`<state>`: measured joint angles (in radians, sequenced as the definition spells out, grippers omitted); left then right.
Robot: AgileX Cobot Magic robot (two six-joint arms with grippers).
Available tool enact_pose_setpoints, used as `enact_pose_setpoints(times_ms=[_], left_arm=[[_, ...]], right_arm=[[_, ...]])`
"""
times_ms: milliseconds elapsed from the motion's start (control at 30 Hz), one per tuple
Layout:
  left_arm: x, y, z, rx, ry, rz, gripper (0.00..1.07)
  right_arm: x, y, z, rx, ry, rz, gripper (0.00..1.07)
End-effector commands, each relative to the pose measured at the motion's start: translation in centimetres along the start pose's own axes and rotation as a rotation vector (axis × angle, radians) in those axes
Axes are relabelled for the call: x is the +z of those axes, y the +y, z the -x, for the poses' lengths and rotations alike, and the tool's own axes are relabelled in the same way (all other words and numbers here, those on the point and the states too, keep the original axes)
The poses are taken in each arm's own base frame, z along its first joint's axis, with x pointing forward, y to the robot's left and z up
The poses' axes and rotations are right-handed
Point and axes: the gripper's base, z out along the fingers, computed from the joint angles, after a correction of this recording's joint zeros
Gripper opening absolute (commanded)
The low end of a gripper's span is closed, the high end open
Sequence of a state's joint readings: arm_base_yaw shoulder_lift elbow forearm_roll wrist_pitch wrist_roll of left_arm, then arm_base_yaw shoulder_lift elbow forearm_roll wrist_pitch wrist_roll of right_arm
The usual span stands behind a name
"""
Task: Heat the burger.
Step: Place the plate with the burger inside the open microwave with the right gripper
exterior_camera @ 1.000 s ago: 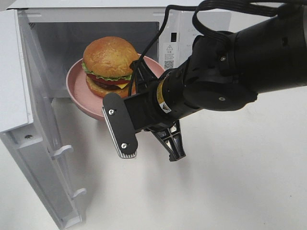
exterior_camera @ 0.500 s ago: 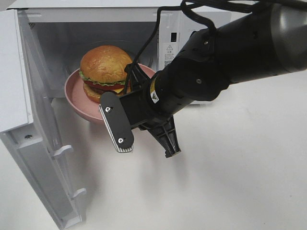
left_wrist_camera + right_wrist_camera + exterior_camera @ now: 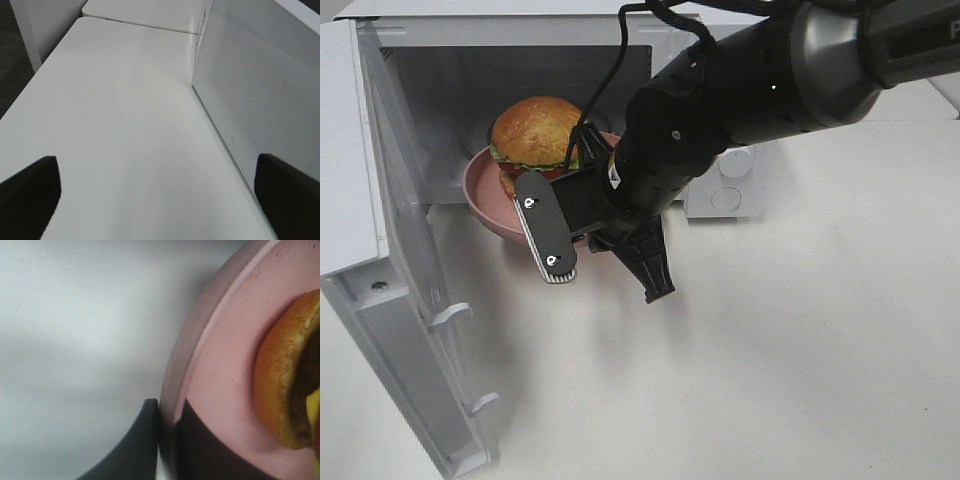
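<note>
Pinching rim of pink plate (image 3: 480, 190) tight with right fingers (image 3: 137, 450), holding burger (image 3: 535, 130) upright at microwave (image 3: 470, 90) mouth: dome up, stack vertical. Spreading left fingers (image 3: 30, 195) wide, gripping nothing.

Glossy burger (image 3: 535, 125), matt plate (image 3: 483, 198), smooth wht tbl (image 3: 800, 330)

From above, my right arm (image 3: 740, 90) covers part of the burger (image 3: 535, 128) and of the plate (image 3: 485, 185) rim. The right wrist view crops the burger, blurred. My left hand (image 3: 159, 200) shows only dark, cropped fingers (image 3: 29, 195).
</note>
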<state>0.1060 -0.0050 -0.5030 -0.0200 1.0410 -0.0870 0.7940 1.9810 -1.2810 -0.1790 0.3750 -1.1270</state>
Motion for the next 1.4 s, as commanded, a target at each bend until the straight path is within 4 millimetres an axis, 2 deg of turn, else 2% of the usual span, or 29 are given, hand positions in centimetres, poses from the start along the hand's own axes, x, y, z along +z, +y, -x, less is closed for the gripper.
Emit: enact_pose_setpoints(times_ms=[33, 433, 700, 1067, 1400], left_arm=[[-0.2, 0.0, -0.1, -0.002, -0.021, -0.011, 0.98], [-0.2, 0.0, -0.1, -0.002, -0.021, -0.011, 0.98], [-0.2, 0.0, -0.1, -0.002, -0.021, -0.011, 0.98], [-0.2, 0.0, -0.1, -0.002, -0.021, -0.011, 0.98], [-0.2, 0.0, -0.1, -0.002, -0.021, -0.011, 0.98]], right_arm=[[-0.2, -1.8, 0.3, -0.012, -0.017, -0.061, 0.00], [1.4, -5.0, 1.2, 0.024, 0.010, -0.041, 0.00], [1.8, -7.1, 1.5, 0.052, 0.036, -0.086, 0.00], [2.9, -8.5, 1.8, 0.082, 0.039, -0.121, 0.00], [3.5, -10.0, 0.3, 0.105, 0.067, -0.147, 0.00]])
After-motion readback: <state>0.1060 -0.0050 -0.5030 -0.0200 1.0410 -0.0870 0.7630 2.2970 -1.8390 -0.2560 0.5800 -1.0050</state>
